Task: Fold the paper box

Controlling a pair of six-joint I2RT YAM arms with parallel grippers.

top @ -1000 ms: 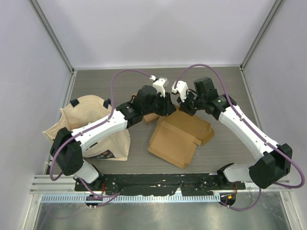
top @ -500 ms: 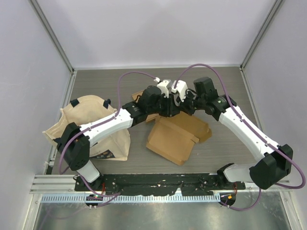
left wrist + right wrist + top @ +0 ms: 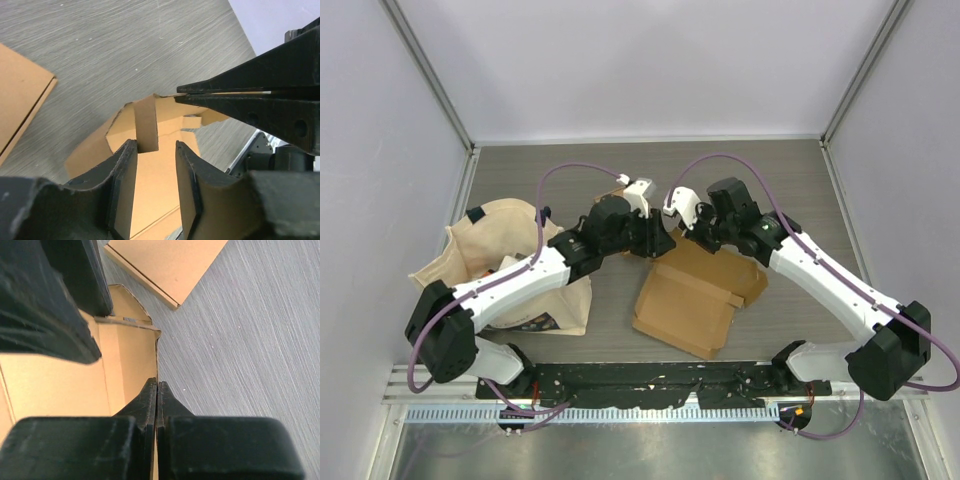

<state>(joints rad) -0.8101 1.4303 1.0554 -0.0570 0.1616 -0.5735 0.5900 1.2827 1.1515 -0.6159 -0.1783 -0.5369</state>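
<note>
The brown paper box is held open above the grey table, its walls partly raised. My right gripper is shut on the thin far wall of the box, with the fingertips pinching its edge. My left gripper hovers at the box's far left corner, open, nothing between its pads. A narrow upright flap stands just beyond its left finger. The right fingers show as a shut black wedge at the right of the left wrist view.
A beige paper bag lies at the left under my left arm. A second flat cardboard piece rests on the table behind the box, also seen as cardboard in the left wrist view. Enclosure walls ring the table.
My left gripper let its jaws widen and drew back to the left. My right gripper stayed nearly in place with the box wall, and the box shifted slightly.
</note>
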